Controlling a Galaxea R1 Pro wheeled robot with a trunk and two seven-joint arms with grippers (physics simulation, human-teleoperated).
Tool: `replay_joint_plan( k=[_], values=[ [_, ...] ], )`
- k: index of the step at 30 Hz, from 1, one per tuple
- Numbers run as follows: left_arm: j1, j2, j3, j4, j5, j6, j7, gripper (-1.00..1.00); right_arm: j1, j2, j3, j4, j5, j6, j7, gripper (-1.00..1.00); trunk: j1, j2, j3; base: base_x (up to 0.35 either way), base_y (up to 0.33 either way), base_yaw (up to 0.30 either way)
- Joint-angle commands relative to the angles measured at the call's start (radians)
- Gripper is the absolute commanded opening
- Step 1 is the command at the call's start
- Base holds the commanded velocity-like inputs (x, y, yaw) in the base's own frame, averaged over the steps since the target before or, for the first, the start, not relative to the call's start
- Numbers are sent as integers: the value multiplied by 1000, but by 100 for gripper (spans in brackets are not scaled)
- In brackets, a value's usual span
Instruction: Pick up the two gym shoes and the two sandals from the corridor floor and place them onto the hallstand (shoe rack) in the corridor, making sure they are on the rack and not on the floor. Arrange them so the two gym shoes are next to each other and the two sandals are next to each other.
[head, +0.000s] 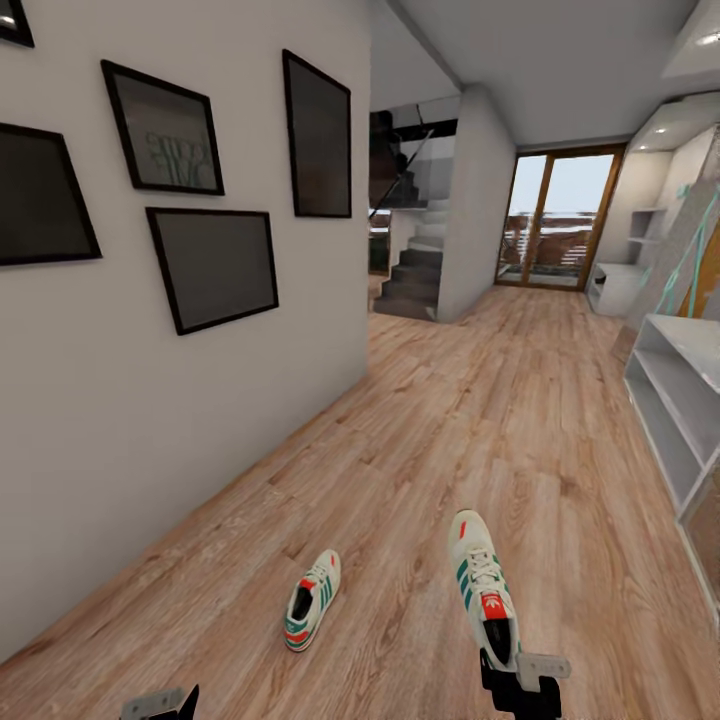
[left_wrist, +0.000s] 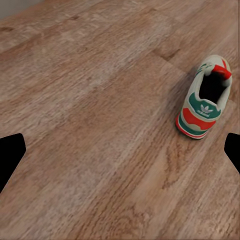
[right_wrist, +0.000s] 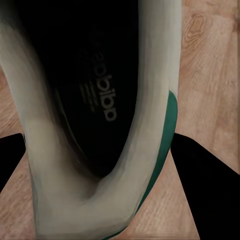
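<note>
The right hand (head: 520, 668) is clenched on the heel of one cream-white lace-up sneaker with green stripes (head: 482, 585), whose toe points away from the hand; the pale grey hallstand (head: 672, 400) stands further ahead on the right.

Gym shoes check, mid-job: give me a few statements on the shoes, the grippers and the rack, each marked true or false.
1. The right gripper is at the heel of one gym shoe, its fingers either side of the collar. True.
2. The other gym shoe already sits on the hallstand. False: it lies on the corridor floor.
3. The left gripper holds a shoe. False: its fingers are spread over bare floor, the shoe lying ahead of them.
4. The hallstand's lower shelves in the head view hold no shoes. True.
5. The two gym shoes touch. False: floor shows between them.
</note>
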Motion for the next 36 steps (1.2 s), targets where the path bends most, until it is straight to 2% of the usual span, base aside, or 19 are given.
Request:
replay_joint_plan(
  k=[1, 19, 21, 22, 23, 25, 28, 29, 31, 32, 33, 35, 36],
  values=[
    [-1, 0, 8, 1, -2, -2, -8, 100, -1, 1, -6, 1, 10, -3, -1, -100, 0, 0, -1, 0, 38, -70],
    [-1, 0, 8, 1, -4, -1, -8, 100, -1, 4, -4, -8, 9, -4, -5, -100, 0, 0, -2, 0, 3, -6],
    [-1, -2, -1, -1, -9, 0, -9, 100, -1, 4, -6, -21, 8, -4, -4, -100, 0, 0, -2, 0, 0, 0],
    [-16, -6, -4, -3, -14, 17, -7, 100, -1, -1, -9, -207, 7, 49, -3, -100, 0, 0, -2, 0, 0, 0],
    [-17, -6, -4, -4, -14, 18, -7, 100, -1, -1, -8, -229, 7, 68, -3, -100, 0, 0, -2, 0, 0, 0],
    [-32, -7, -4, -5, -16, 23, -7, 100, -2, -2, -8, -337, 6, 186, -1, -100, 0, 0, -2, 0, 0, 0],
    [-70, -6, -5, -5, -28, 28, -7, 100, -3, -2, -7, -444, 6, 313, 1, -100, 0, 0, -2, 0, 0, 0],
    [-92, -6, -5, -5, -43, 41, -8, 100, -3, -2, -7, -497, 6, 373, 2, -100, 0, 0, -2, 0, 0, 0],
    [-115, -7, -5, -5, -64, 65, -8, 100, -3, -2, -6, -546, 6, 425, 2, -100, 0, 0, -2, 0, 0, 0],
    [-152, -9, -7, -5, -99, 121, -7, 100, -4, -2, -6, -613, 6, 488, 3, -100, 0, 0, -2, 0, 0, 0],
    [-166, -10, -7, -5, -111, 143, -7, 100, -4, -2, -5, -633, 6, 504, 3, -100, 0, 0, -2, 0, 0, 0],
    [-234, -17, -8, -6, -170, 259, -8, 100, -4, -1, -1, -713, 5, 558, 5, -100, 0, 0, -2, 0, 0, 0],
    [-247, -18, -8, -6, -181, 281, -8, 100, -4, -1, 1, -725, 5, 564, 8, -100, 0, 0, -2, 0, 0, 0]
  ],
)
